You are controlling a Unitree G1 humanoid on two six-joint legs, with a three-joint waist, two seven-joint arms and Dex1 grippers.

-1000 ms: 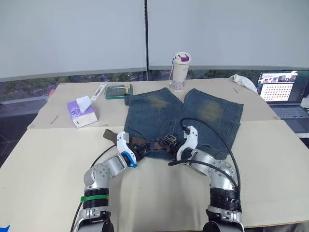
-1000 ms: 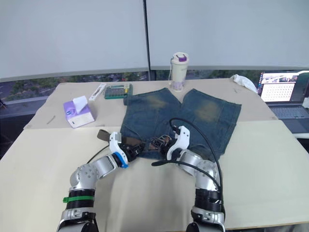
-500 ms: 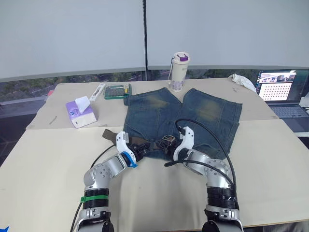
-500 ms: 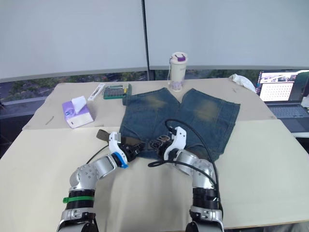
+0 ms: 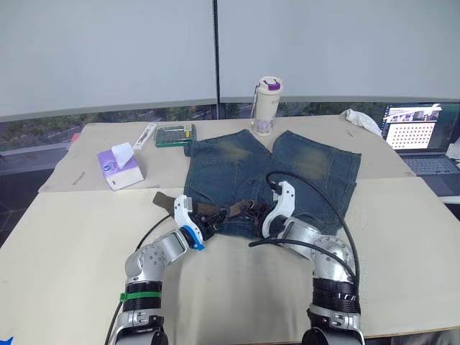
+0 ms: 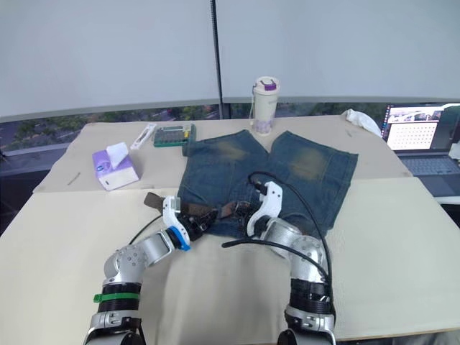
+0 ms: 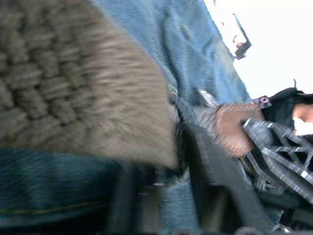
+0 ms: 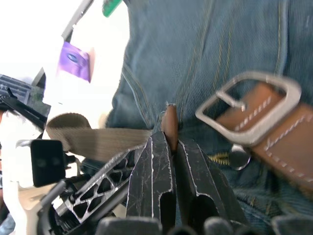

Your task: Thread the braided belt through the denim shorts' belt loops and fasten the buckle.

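Both grippers sit at the denim shorts' [image 5: 273, 172] waistband. My right gripper [image 8: 170, 142] is clenched on the braided belt's [image 6: 215, 210] brown tip beside the buckle [image 8: 249, 107]; my left gripper [image 6: 195, 224] is beside the belt's woven strap, and whether it is open or closed cannot be told.

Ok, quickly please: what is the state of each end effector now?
Left end effector: cannot be told; it is at the waistband of the blue denim shorts.
Right end effector: closed, holding the dark brown braided belt by its tip.
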